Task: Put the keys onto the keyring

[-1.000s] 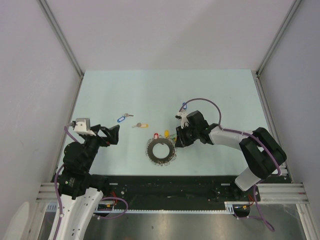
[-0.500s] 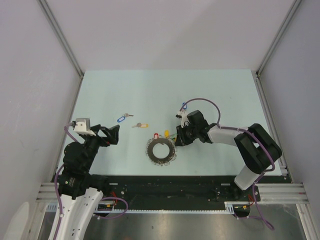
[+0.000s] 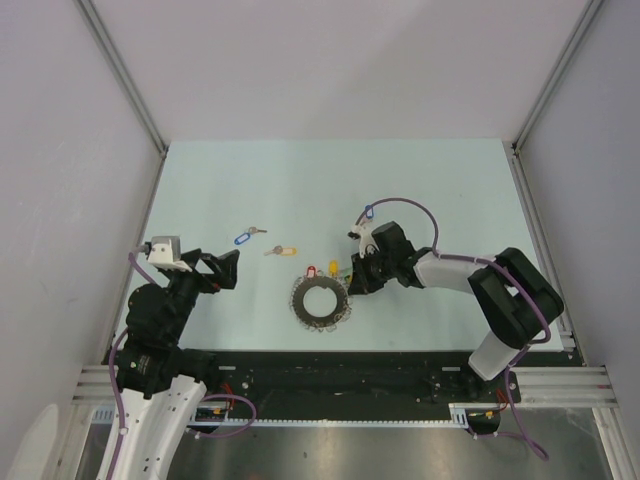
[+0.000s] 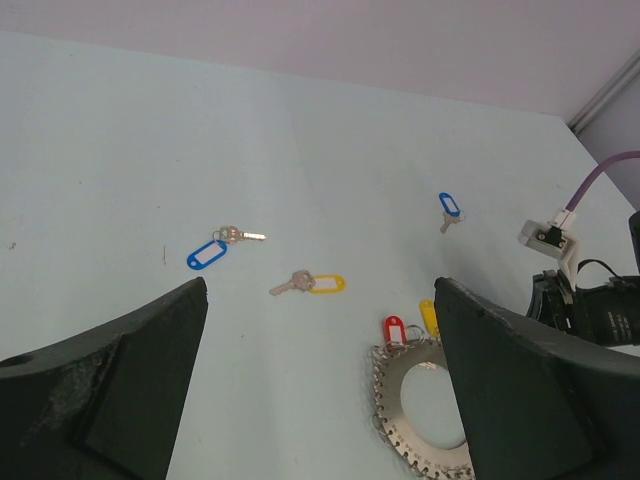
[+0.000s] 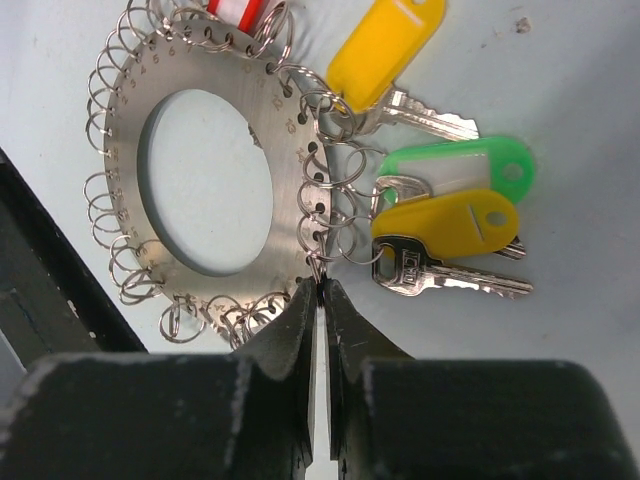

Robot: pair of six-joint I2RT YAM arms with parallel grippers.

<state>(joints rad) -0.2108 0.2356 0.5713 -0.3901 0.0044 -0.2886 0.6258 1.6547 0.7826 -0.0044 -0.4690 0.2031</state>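
The keyring [image 3: 304, 303] is a flat grey metal disc with an open centre and small wire rings round its rim; it also shows in the right wrist view [image 5: 290, 170] and the left wrist view [image 4: 400, 385]. My right gripper [image 5: 320, 287] is shut on one small wire ring at the disc's right rim [image 3: 352, 281]. Red [image 5: 240, 8], yellow [image 5: 385, 50], green [image 5: 460, 170] and a second yellow tagged key [image 5: 450, 228] lie at that rim. Loose blue [image 3: 240, 238] and yellow [image 3: 282, 250] tagged keys lie to the upper left. My left gripper [image 3: 222, 268] is open and empty above the table.
Another blue tagged key [image 3: 367, 212] lies behind the right gripper, under its purple cable [image 3: 410, 203]. White walls stand on three sides of the pale table [image 3: 450, 180]. A black rail [image 3: 330, 375] runs along the near edge.
The right arm's elbow has shifted a little to the left while its gripper stays at the keyring's right rim. The keyring has barely moved. The left arm has not moved.
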